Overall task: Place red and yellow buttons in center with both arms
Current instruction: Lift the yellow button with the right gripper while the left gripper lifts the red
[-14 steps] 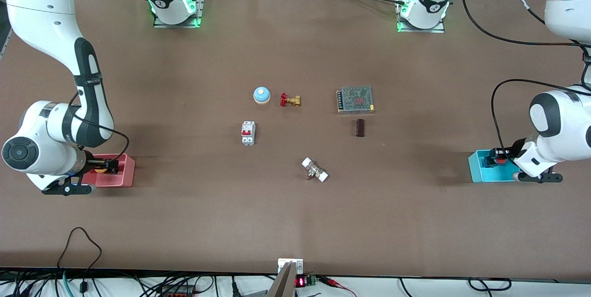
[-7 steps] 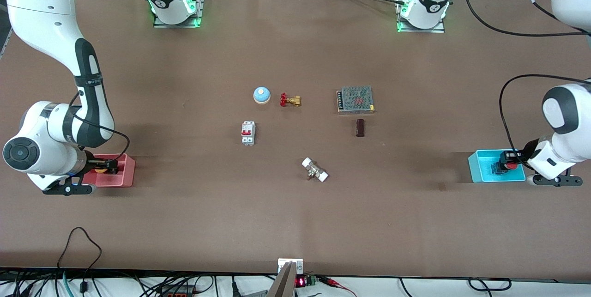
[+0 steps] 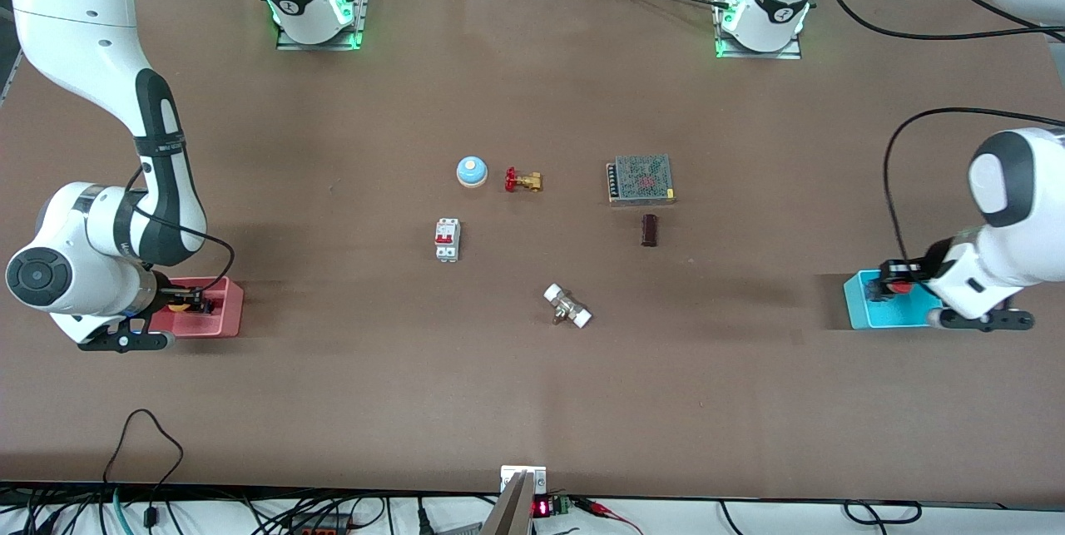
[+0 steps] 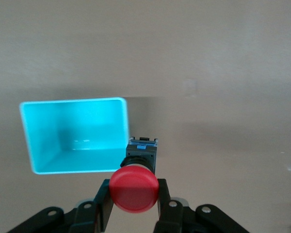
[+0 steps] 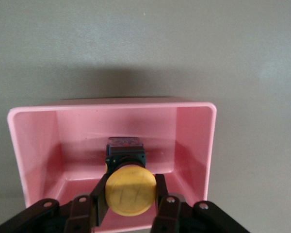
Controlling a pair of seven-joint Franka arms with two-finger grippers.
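Note:
My left gripper is shut on the red button and holds it up over the blue bin, at the bin's end toward the table's center. In the left wrist view the red cap sits between the fingers of the left gripper, just past the blue bin's wall. My right gripper is shut on the yellow button inside the pink bin. In the right wrist view the yellow cap is gripped low in the pink bin. The brown table center has several things on it.
Around the center lie a blue dome bell, a brass valve with a red handwheel, a white circuit breaker, a mesh-covered power supply, a dark block and a white-ended fitting.
My left gripper has swung back toward the table's center with the red button, now over the blue bin's inner end. The right gripper has barely moved in the pink bin.

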